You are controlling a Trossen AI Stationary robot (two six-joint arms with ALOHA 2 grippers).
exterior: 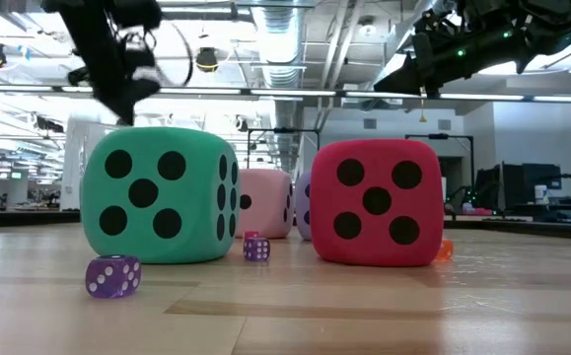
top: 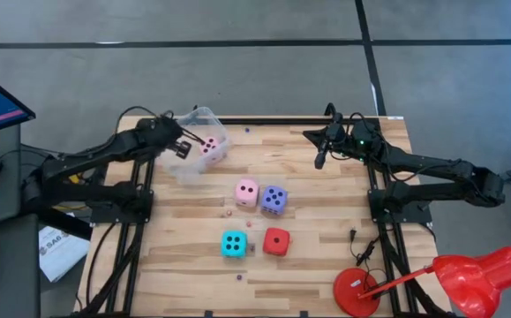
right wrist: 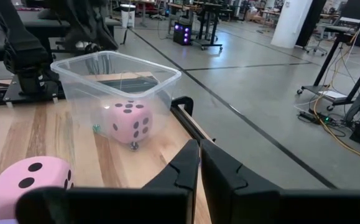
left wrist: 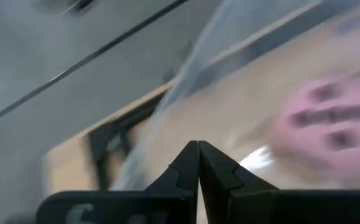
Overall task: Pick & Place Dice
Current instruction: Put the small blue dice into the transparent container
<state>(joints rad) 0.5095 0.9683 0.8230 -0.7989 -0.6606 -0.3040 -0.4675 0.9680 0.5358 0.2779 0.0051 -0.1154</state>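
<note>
Left hand (top: 183,147), shut and empty, moves above the clear tub (top: 204,119) with a pink die (top: 211,147) inside.

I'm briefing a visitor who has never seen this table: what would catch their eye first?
Four big dice in the middle of the wooden table: a pale pink die touching a violet-blue die, with a cyan die and a red die in front. At the far left corner, the left gripper, shut, is above a clear tub with a second pink die inside.
</note>
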